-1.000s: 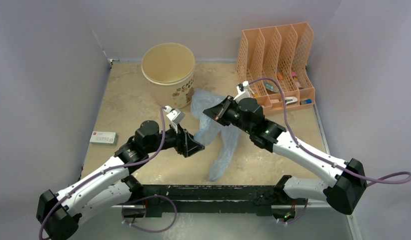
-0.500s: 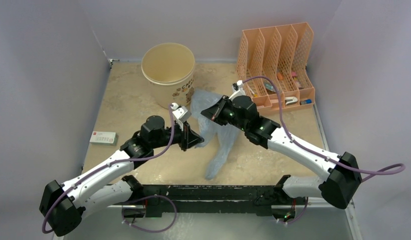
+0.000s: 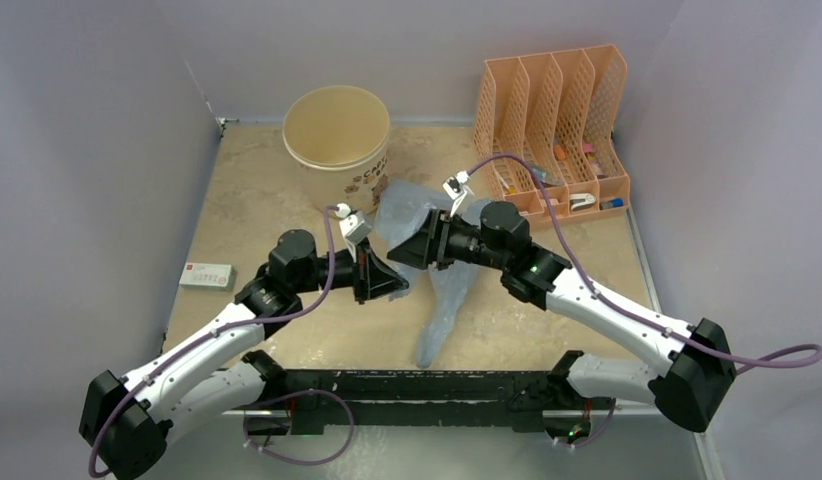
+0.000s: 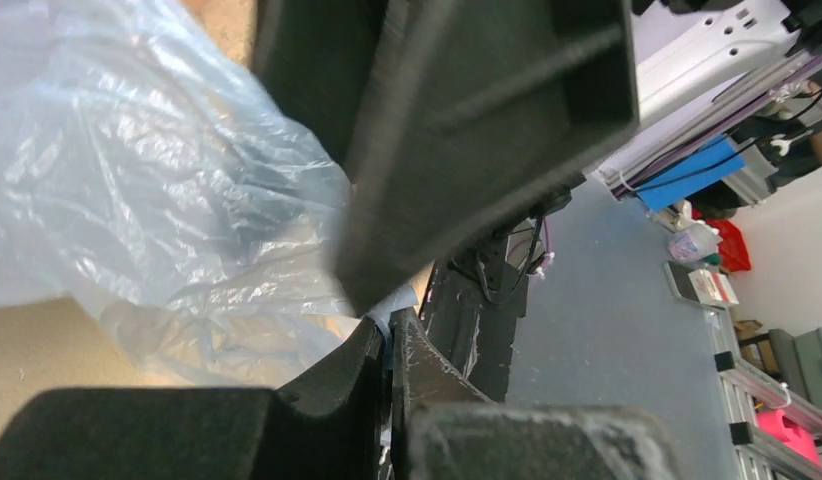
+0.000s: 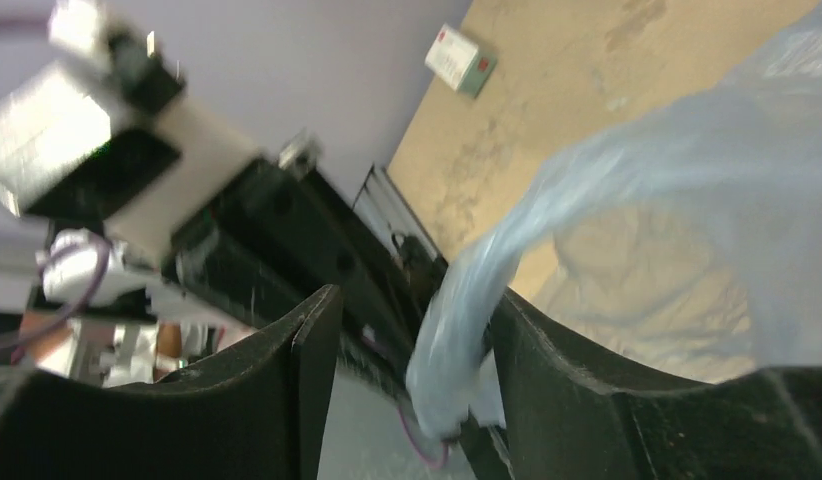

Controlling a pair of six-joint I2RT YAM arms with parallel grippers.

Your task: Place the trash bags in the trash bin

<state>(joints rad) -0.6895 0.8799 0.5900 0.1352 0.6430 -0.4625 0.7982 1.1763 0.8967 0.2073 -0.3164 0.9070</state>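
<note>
Pale-blue trash bag (image 3: 442, 290) out on the worktop (image 3: 257, 200), not in the trash bin (image 3: 337, 150). Lies crinkled and translucent, broad end just beside the bin's base, narrow tail trailing toward the near edge. Arches up off the surface close to the right wrist camera. Left gripper (image 3: 387, 280) at the bag's left edge, fingers (image 4: 427, 380) pressed together with a scrap of the film at their tips. Right gripper (image 3: 415, 250) at the bag's upper part, fingers (image 5: 577, 380) spread, a twisted strand of plastic passing loose between them. Bin upright toward the far left, cream with brown prints on its side, mouth facing up. Worktop tan and mottled with pale scuffs, boxed in by plain lilac-grey walls (image 3: 107, 120) on three sides. Orange mesh file organizer (image 3: 552, 110) at the far right by the back wall, small items in its slots. Small white-and-red box (image 3: 207, 276) flat near the left wall, well apart from the bag. Black rail (image 3: 417, 385) along the near edge, both arm bases at it.
</note>
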